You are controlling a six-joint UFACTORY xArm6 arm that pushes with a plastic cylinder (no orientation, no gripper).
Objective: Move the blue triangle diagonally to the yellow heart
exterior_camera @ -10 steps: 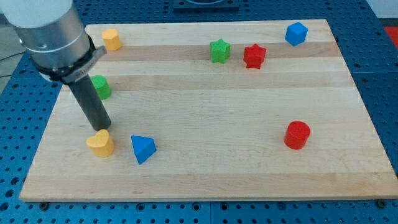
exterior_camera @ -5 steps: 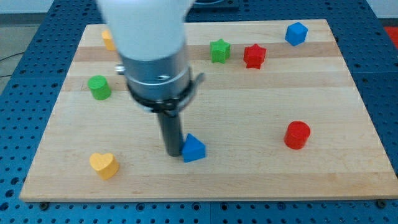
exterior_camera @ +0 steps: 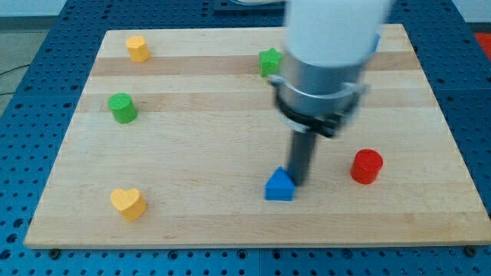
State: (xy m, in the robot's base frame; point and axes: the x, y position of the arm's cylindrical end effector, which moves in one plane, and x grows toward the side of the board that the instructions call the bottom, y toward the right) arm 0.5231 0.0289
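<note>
My tip (exterior_camera: 298, 184) rested against the upper right side of the blue triangle (exterior_camera: 280, 185), which lay low on the table (exterior_camera: 230, 115), a little right of centre. The yellow heart (exterior_camera: 128, 203) sat well apart toward the view's bottom left. A red cylinder (exterior_camera: 367, 165) stood near the rod's right. The arm carried only a rod, so no jaws were there to spread or press together.
</note>
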